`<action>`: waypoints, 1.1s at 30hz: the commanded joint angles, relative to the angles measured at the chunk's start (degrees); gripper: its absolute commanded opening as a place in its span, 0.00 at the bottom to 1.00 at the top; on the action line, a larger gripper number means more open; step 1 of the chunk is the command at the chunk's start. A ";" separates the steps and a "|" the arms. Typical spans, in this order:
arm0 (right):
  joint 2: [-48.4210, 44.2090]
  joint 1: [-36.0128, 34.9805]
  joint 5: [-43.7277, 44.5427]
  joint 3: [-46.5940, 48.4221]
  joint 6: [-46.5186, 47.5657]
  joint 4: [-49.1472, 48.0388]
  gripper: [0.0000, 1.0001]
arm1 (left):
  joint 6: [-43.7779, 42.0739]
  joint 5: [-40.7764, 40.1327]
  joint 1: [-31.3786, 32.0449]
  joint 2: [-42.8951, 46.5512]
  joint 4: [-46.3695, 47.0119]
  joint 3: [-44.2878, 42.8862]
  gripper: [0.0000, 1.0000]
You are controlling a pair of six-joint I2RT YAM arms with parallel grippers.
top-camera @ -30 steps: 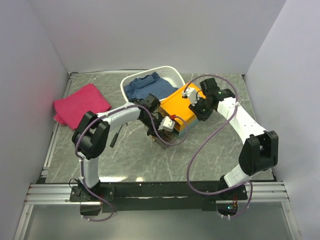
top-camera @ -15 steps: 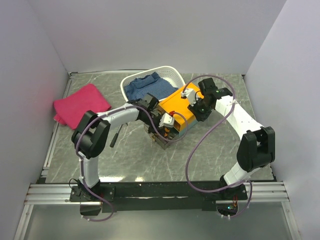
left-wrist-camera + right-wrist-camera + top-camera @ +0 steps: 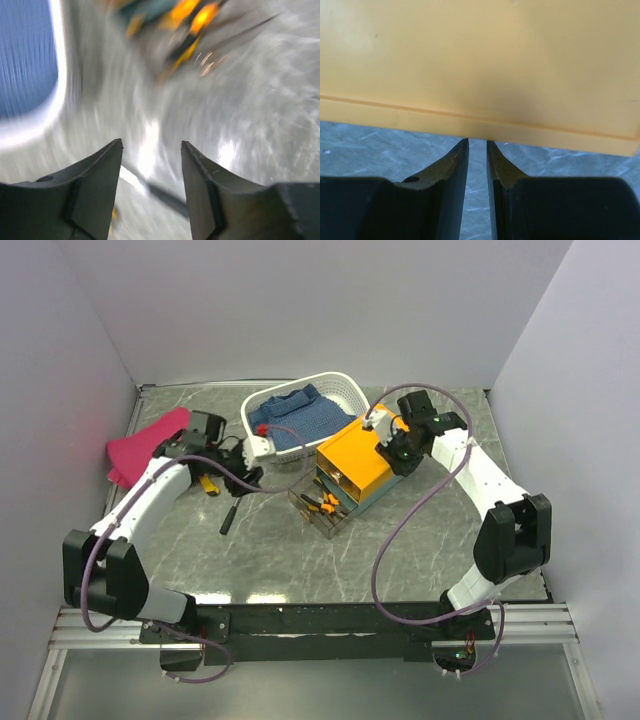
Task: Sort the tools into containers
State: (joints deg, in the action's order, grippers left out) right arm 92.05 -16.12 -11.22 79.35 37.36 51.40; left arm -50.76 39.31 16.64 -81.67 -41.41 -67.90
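Note:
The container, an orange-yellow box (image 3: 355, 453) on a teal-grey base, has its clear drawer (image 3: 322, 508) pulled out toward the front left, with orange-handled tools (image 3: 325, 502) lying in it. My left gripper (image 3: 240, 468) is open over the table left of the box, beside a yellow-handled tool (image 3: 208, 483) and above a black tool (image 3: 228, 517). In the blurred left wrist view the gripper (image 3: 151, 142) holds nothing, and a dark shaft (image 3: 167, 196) lies on the table below. My right gripper (image 3: 477, 141) is only narrowly open, its tips against the box's (image 3: 485, 65) lid edge.
A white basket (image 3: 345, 388) with blue cloth (image 3: 300, 415) stands behind the box and shows at the left of the left wrist view. A pink cloth (image 3: 160, 445) lies at the far left. White walls close in both sides and the back.
My left gripper has opened and swung away from the drawer to the left, over the loose tools. The drawer now stands uncovered with tools in it. The right gripper stays at the box.

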 commanded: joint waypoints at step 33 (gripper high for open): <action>6.04 0.30 0.94 17.77 -3.35 -2.18 0.41 | 62.72 -47.22 -13.48 -22.74 10.21 -2.58 0.56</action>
State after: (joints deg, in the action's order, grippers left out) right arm 97.56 -16.08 -10.24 95.68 33.93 49.32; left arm 10.44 -4.10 3.33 -102.43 -32.29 -68.69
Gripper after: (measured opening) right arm 0.412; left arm 0.556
